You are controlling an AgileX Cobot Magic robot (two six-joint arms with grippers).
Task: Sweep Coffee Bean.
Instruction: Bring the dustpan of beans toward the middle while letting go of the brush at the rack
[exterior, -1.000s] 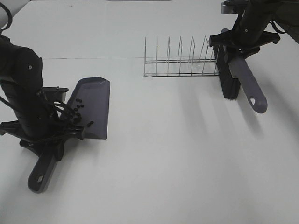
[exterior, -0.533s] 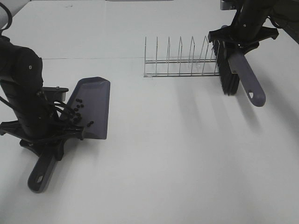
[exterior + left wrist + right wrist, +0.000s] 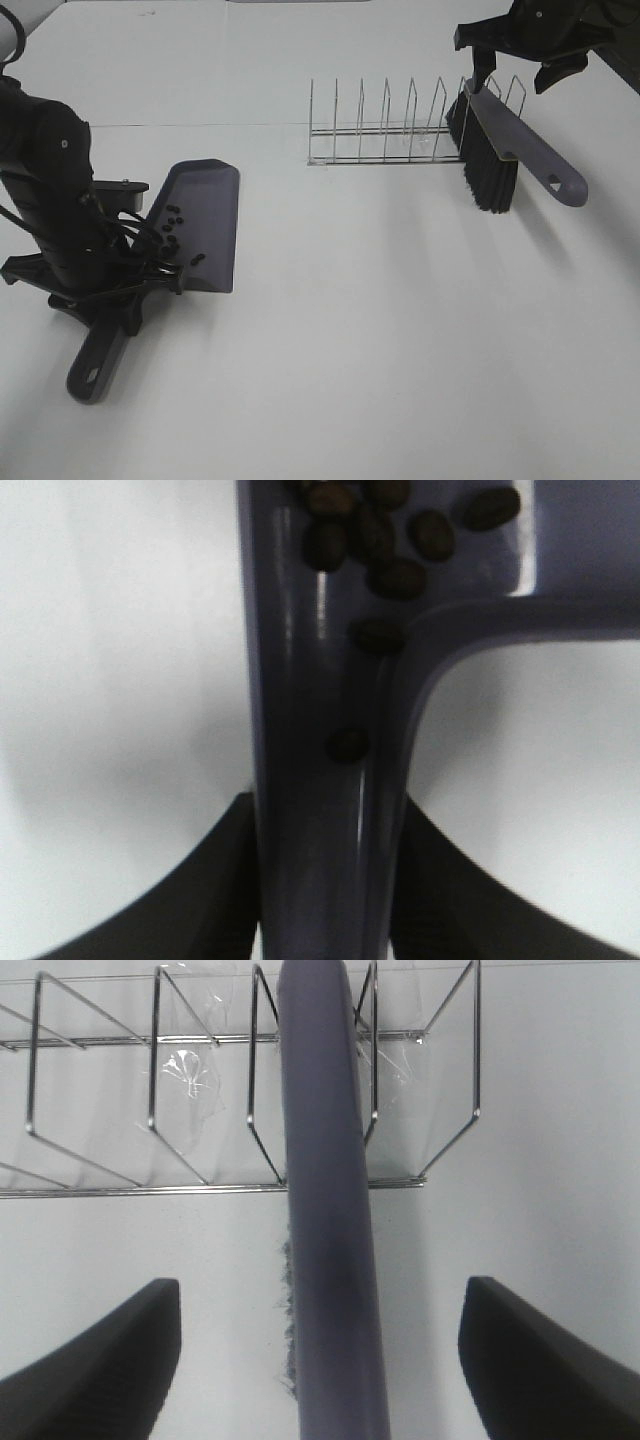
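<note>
Left wrist view showed our left gripper (image 3: 320, 880) pinching the dustpan (image 3: 195, 225) handle, coffee beans (image 3: 385, 540) pooled inside. They looked light, hard and prone to rolling, so we judged tilting risky. Our right gripper (image 3: 320, 1360) hung spread over the brush (image 3: 500, 150).

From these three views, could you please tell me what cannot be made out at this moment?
- Exact count of the coffee beans: too small in the high view, cut off by the edge in the left wrist view.
- Left claw contact with the dustpan handle: blurred up close; the arm hides it from above.
- Brush bristle tips: whether they touch the table is unclear.
</note>
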